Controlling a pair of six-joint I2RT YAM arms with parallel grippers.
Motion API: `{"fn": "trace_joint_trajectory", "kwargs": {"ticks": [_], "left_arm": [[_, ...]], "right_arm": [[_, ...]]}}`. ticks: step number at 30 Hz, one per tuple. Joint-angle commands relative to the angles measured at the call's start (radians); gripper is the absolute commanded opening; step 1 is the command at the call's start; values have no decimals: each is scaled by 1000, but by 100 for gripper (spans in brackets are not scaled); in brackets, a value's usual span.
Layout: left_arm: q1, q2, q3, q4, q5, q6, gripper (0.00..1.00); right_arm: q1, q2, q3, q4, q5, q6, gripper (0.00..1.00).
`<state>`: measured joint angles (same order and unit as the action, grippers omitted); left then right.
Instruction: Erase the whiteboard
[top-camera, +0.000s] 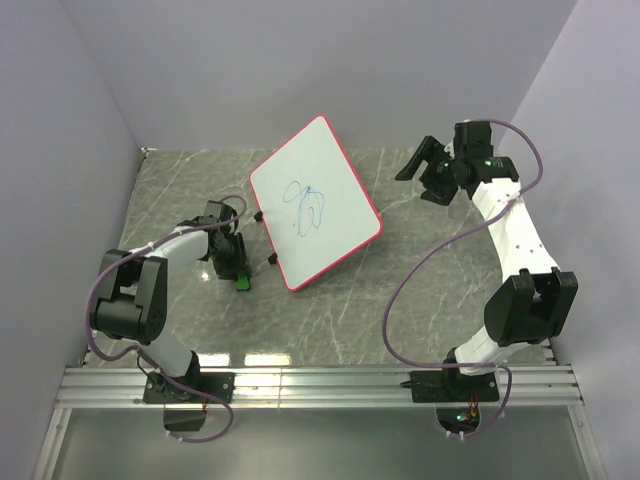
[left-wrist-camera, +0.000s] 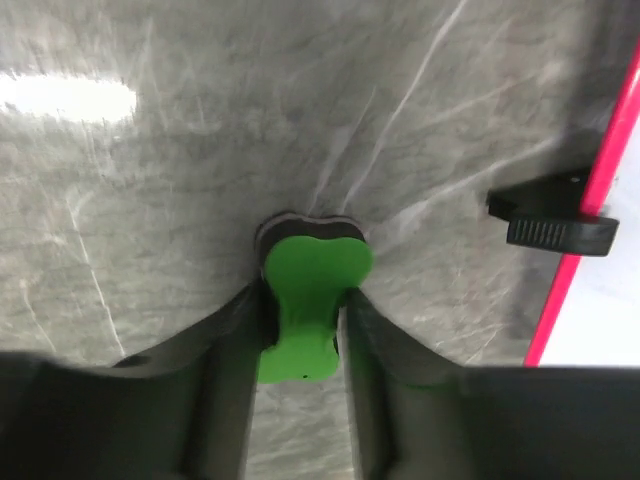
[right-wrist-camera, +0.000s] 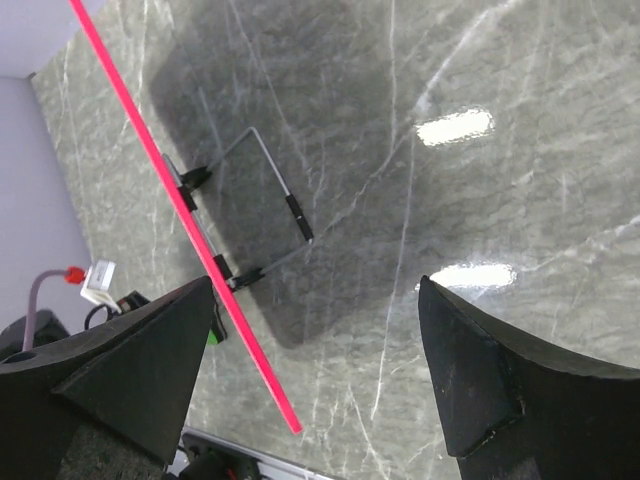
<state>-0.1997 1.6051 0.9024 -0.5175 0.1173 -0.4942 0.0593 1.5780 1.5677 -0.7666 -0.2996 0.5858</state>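
The whiteboard (top-camera: 318, 190) with a red-pink rim stands tilted on the table's middle, a blue scribble (top-camera: 305, 208) on its face. My left gripper (top-camera: 234, 262) is low at the board's left side, closing on the waist of a small green eraser (top-camera: 241, 281) that rests on the table. In the left wrist view the eraser (left-wrist-camera: 315, 262) sits between my fingers (left-wrist-camera: 232, 340), with the board's rim (left-wrist-camera: 590, 215) and a black foot (left-wrist-camera: 550, 222) at the right. My right gripper (top-camera: 425, 165) is open and empty, raised to the board's right. Its wrist view shows the rim (right-wrist-camera: 180, 210) edge-on.
The marble table (top-camera: 400, 300) is bounded by grey walls at left, back and right. A metal rail (top-camera: 320, 385) runs along the near edge. The board's wire stand (right-wrist-camera: 275, 190) props it from behind.
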Motion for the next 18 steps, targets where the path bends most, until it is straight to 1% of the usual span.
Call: {"fn": "trace_joint_trajectory", "kwargs": {"ticks": [1, 2, 3, 4, 5, 6, 10, 12, 15, 18], "left_arm": [[-4, 41, 10, -16, -36, -10, 37], [-3, 48, 15, -16, -38, -10, 21], [-3, 61, 16, -16, -38, -12, 14], [-3, 68, 18, -15, -31, -9, 10], [-3, 76, 20, -13, -27, -7, 2], [-3, 93, 21, -15, -22, -6, 0], [-3, 111, 33, -22, 7, 14, 0], [-4, 105, 55, -30, 24, 19, 0], [-3, 98, 104, -61, 41, 26, 0], [-3, 87, 164, -107, 54, 31, 0]], "right_arm": [[7, 4, 46, 45, -35, -11, 89], [8, 1, 49, 53, -41, -11, 89], [14, 0, 57, 59, -42, -21, 89], [22, 7, 93, 53, -42, -30, 89], [46, 14, 118, 46, -42, -44, 89], [60, 23, 147, 38, -45, -73, 89], [157, 94, 334, -25, -64, -141, 89], [219, 152, 411, -54, -26, -170, 89], [255, 223, 448, -95, 4, -172, 89], [275, 267, 443, -111, 39, -162, 89]]}}
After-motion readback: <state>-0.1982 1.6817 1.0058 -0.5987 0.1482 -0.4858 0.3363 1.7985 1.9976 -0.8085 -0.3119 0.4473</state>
